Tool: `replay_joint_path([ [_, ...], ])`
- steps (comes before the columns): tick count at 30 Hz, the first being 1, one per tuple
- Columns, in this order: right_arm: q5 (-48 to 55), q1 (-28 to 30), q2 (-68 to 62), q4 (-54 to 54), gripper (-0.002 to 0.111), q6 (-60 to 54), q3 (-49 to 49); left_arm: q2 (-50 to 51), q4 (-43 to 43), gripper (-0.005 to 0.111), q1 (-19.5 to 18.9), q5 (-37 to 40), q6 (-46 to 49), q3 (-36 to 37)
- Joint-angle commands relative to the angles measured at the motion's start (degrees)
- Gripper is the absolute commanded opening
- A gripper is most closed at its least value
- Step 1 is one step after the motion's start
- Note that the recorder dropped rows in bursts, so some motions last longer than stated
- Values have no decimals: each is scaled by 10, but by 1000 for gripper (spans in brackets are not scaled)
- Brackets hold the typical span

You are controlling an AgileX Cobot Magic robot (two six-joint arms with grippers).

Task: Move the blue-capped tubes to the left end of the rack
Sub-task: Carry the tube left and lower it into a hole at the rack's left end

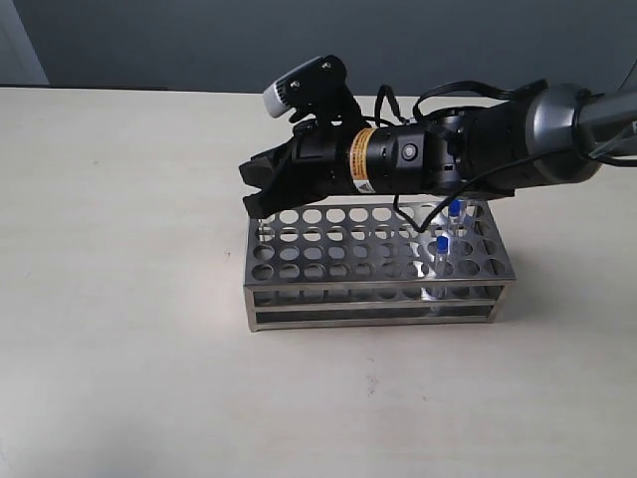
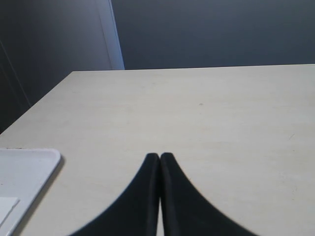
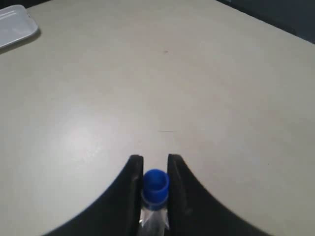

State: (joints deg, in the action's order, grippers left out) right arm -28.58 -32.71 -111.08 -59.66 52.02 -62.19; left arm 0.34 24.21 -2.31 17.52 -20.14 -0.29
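The steel rack stands in the middle of the table. My right gripper reaches across to the rack's far left corner. It is shut on a blue-capped tube, whose cap shows between the fingers in the right wrist view. In the exterior view a bit of clear tube shows under the fingertips at the corner hole. Two more blue-capped tubes stand at the rack's right end. My left gripper is shut and empty over bare table, and the exterior view does not show it.
A white tray lies on the table beside my left gripper; the right wrist view shows a white tray corner far off. The right arm's black body and its cables hang over the rack's back rows.
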Motion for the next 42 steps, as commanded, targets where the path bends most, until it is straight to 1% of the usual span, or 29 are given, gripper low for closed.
replay_joint_path([
  [1,-3,0,-6,-14,-1,3,-2,-3,-1,0,-1,-1,-3,1],
  [14,-3,0,-6,-19,-1,5,-2,-3,0,0,-1,-1,-3,1],
  [22,-7,0,-6,-30,-1,-13,-2,-3,1,0,-1,-1,-3,1],
  [26,-30,0,-6,-33,-1,-31,-2,-3,1,0,-1,-1,-3,1],
  [33,-29,0,-6,-34,-1,-34,-2,-3,1,0,-1,-1,-3,1],
  [36,-11,0,-6,-38,0,-34,-2,-3,1,0,-1,-1,-3,1],
  [38,-12,1,-6,-46,13,-34,-2,-3,1,0,-1,-1,-3,1],
  [39,-12,1,-6,-46,23,-34,-2,-3,1,0,-1,-1,-3,1],
  [41,-12,1,-6,-46,32,-30,-2,-3,1,0,-1,-1,-3,1],
  [42,-12,1,-6,-46,34,-29,-2,-3,1,0,-1,-1,-3,1],
])
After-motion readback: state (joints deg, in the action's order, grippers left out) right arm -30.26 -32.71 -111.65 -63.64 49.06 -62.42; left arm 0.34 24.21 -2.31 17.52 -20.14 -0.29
